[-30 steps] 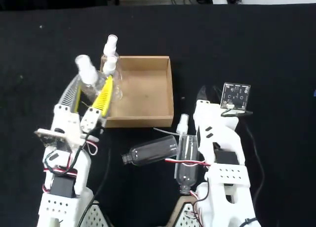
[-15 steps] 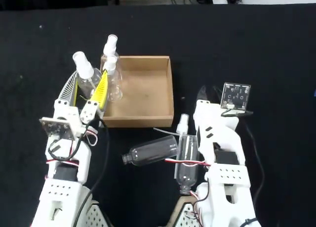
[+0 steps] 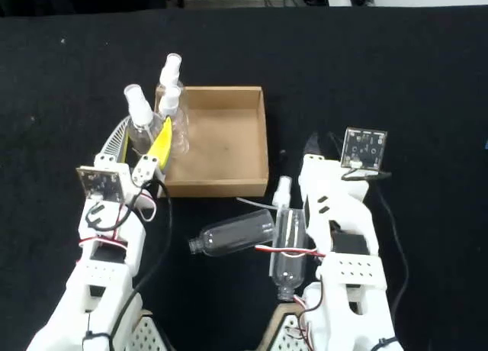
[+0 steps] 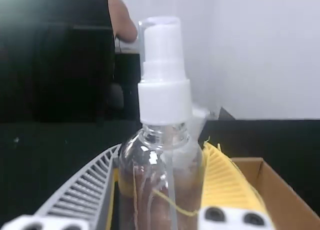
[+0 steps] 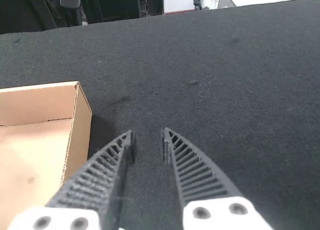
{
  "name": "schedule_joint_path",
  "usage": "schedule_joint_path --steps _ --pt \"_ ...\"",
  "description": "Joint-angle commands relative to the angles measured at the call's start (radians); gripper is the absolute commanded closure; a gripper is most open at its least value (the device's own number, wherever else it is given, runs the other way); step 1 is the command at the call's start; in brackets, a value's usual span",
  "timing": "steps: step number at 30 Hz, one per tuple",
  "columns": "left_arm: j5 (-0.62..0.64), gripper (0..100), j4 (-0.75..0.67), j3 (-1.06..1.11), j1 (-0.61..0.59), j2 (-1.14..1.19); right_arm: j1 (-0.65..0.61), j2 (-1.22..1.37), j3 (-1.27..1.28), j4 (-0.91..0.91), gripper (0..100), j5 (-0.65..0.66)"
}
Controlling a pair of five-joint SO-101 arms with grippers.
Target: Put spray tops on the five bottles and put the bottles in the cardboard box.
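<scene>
Black tablecloth [image 3: 381, 69], white wall [image 4: 270, 50] behind; left claw [image 3: 145, 130] clamps a bottle [image 4: 156, 165], right claw [image 5: 147, 137] stands slightly apart.

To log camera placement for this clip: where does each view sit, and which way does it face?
High view: fixed above, looking down on the table; both arms, the box, lying bottles.
Left wrist view: on the left wrist, facing along the left tool, shut on the held bottle; room behind.
Right wrist view: on the right wrist, facing along the open right tool across the table.
Shared: the box appears in all three; the held bottle in high and left wrist views.
</scene>
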Motion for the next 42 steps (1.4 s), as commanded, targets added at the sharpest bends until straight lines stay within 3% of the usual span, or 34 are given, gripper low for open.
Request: schedule_joint_path --steps 1,6,10,33,42 --pt "0.008 94 -0.026 -0.068 0.042 0.078 -0.012 -0.021 -0.01 -0.028 92.0 0.012" --pt "0.008 94 -0.038 -0.085 0.079 0.146 -0.009 -0.021 -0.01 -0.028 92.0 0.014" --pt "0.008 94 -0.147 -0.076 0.071 0.199 -0.008 -0.021 -0.01 -0.028 92.0 0.014" --pt "0.008 94 -0.436 -0.079 0.07 0.591 -0.008 -0.021 -0.01 -0.028 92.0 0.014" --pt "0.008 94 -0.46 -0.094 0.07 0.678 -0.008 -0.021 -0.01 -0.028 92.0 0.014"
